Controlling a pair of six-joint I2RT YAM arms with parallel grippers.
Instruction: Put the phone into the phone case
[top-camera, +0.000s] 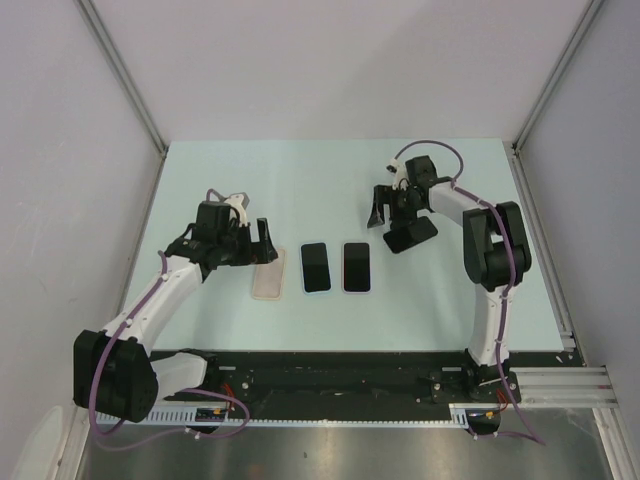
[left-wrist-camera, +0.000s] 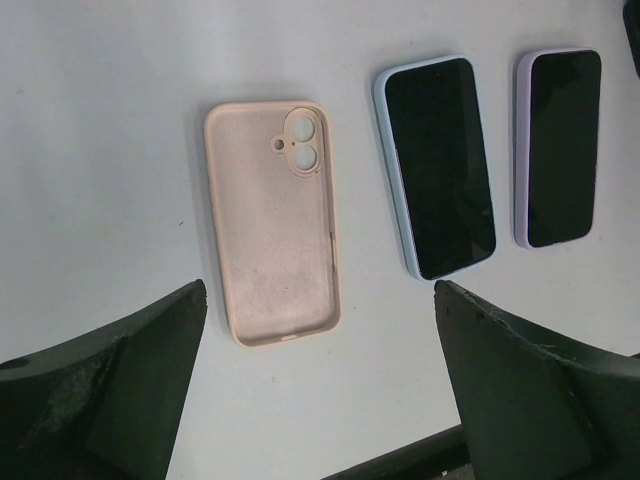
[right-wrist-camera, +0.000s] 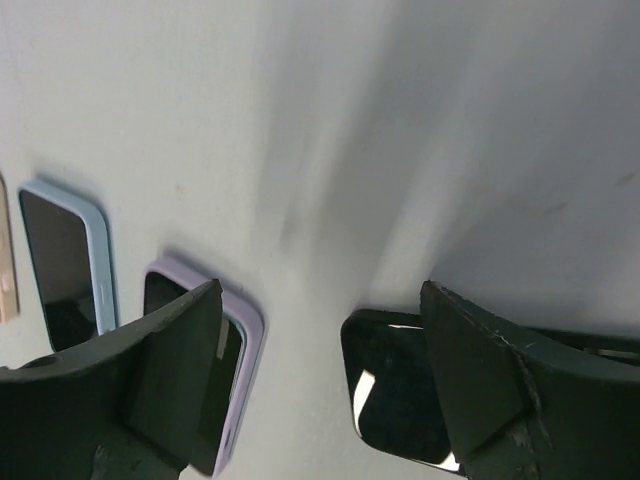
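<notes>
An empty beige phone case (top-camera: 268, 273) lies open side up left of centre; it also shows in the left wrist view (left-wrist-camera: 272, 222). A bare black phone (top-camera: 412, 234) lies at the right, also seen in the right wrist view (right-wrist-camera: 400, 390). My left gripper (top-camera: 255, 248) is open and empty, just left of and above the beige case; in its wrist view (left-wrist-camera: 320, 380) the case lies beyond the fingers. My right gripper (top-camera: 392, 212) is open and empty over the black phone's near end; in its wrist view (right-wrist-camera: 320, 370) the right finger covers part of the phone.
A phone in a light blue case (top-camera: 315, 267) and a phone in a purple case (top-camera: 357, 267) lie side by side between the beige case and the black phone. Both show in the left wrist view (left-wrist-camera: 437, 165) (left-wrist-camera: 558, 145). Side walls border the table.
</notes>
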